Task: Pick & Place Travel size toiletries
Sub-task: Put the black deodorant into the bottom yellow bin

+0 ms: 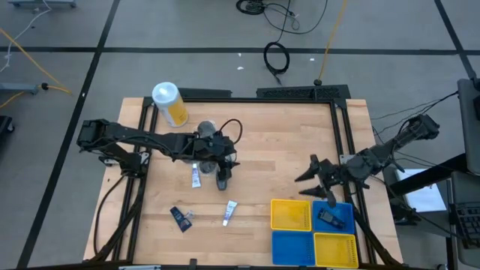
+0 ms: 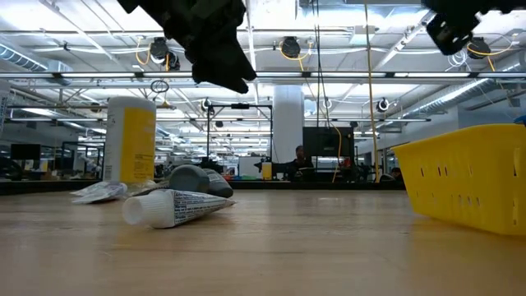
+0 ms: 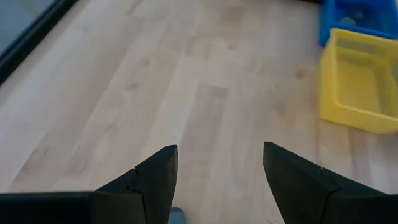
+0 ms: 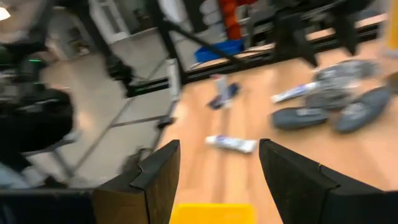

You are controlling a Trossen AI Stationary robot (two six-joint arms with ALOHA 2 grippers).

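Observation:
Toiletries lie loose on the wooden table: a white tube (image 1: 196, 177), a dark oval bottle (image 1: 223, 179), a dark blue tube (image 1: 181, 217), another white tube (image 1: 229, 212) and a grey jar (image 1: 206, 129). My left gripper (image 1: 229, 160) hangs open above the table's middle, over the dark bottle, with only bare wood between its fingers (image 3: 217, 155). My right gripper (image 1: 315, 174) is open and raised near the table's right side, just beyond the bins, and touches nothing. Its blurred wrist view shows a white tube (image 4: 231, 144) and dark bottles (image 4: 300, 117) beyond the open fingers.
Four square bins stand at the near right: yellow (image 1: 290, 214), blue (image 1: 343, 204) with a dark item (image 1: 328, 217) inside, blue (image 1: 292, 247) and yellow (image 1: 335, 250). A large yellow canister (image 1: 171, 103) with a white lid stands at the far left.

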